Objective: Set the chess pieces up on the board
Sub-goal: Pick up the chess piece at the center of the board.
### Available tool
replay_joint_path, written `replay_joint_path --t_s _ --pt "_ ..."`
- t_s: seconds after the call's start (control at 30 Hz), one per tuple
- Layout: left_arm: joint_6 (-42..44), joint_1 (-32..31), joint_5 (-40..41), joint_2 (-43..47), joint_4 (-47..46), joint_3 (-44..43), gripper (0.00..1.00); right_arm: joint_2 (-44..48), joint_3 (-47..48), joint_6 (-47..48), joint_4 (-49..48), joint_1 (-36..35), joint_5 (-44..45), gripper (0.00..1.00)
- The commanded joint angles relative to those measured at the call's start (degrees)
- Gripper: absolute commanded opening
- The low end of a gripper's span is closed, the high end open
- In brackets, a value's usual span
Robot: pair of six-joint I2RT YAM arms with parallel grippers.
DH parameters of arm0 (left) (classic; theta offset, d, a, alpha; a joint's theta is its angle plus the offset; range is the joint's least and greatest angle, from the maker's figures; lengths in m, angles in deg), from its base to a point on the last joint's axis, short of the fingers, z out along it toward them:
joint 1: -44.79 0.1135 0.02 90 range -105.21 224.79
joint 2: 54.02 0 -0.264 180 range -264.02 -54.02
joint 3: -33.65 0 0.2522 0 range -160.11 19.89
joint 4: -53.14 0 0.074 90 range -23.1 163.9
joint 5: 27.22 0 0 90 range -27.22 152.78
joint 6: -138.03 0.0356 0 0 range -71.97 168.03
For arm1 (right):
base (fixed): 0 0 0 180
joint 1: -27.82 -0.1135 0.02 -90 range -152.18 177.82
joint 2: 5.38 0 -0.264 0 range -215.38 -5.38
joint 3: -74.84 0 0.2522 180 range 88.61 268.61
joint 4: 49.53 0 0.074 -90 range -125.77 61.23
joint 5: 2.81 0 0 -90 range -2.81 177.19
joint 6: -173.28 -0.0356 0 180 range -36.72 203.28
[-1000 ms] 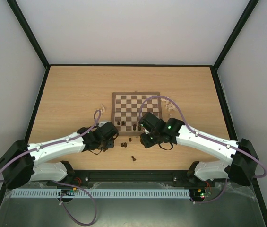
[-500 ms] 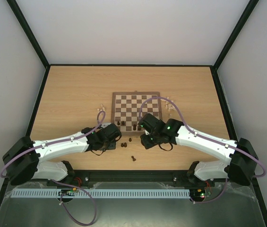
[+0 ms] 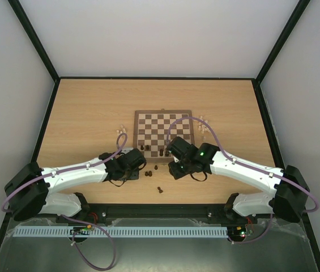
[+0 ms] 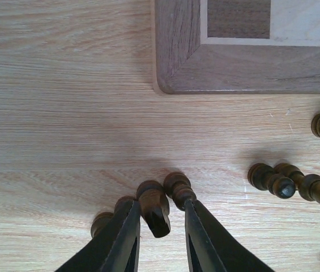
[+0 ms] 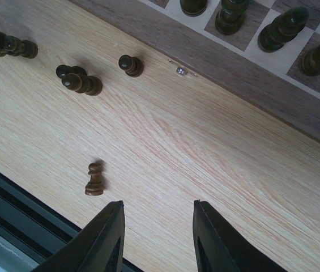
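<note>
The left wrist view shows what the overhead one hides under the arm. The left hand [image 4: 161,211] hangs low over the tabletop [image 4: 63,113], its fingers [image 4: 123,243] narrowly apart astride a dark piece [image 4: 154,207]. That piece seems to lean on one finger while a sliver of wood shows at the other, so no clamp is visible. Other loose dark pieces [image 4: 176,187] crowd the fingertips, and the corner of the board [image 4: 233,68] lies ahead of the hand. The right wrist view shows the right hand [image 5: 158,205] with fingers well apart over bare wood, holding nothing. A lone dark pawn [image 5: 94,180] lies on its side just off one finger. Ahead of that hand, standing dark pieces [image 5: 281,28] are upright on the board's near squares. Only the overhead view takes in the whole board, lying just beyond the two hands, with pale pieces [image 3: 121,131] off either side of it on the tabletop.
</note>
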Motion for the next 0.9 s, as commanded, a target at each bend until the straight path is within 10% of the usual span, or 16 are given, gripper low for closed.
replay_joint_path --t_s 0.0,0.87 --pt "-0.8 -0.4 0.8 -0.2 1.7 -0.9 0.26 -0.1 -0.9 0.7 0.6 -0.4 -0.3 0.34" --pt "-0.4 -0.4 2.0 -1.3 1.8 -2.3 0.02 -0.2 -1.5 0.7 0.2 -0.4 -0.6 0.34"
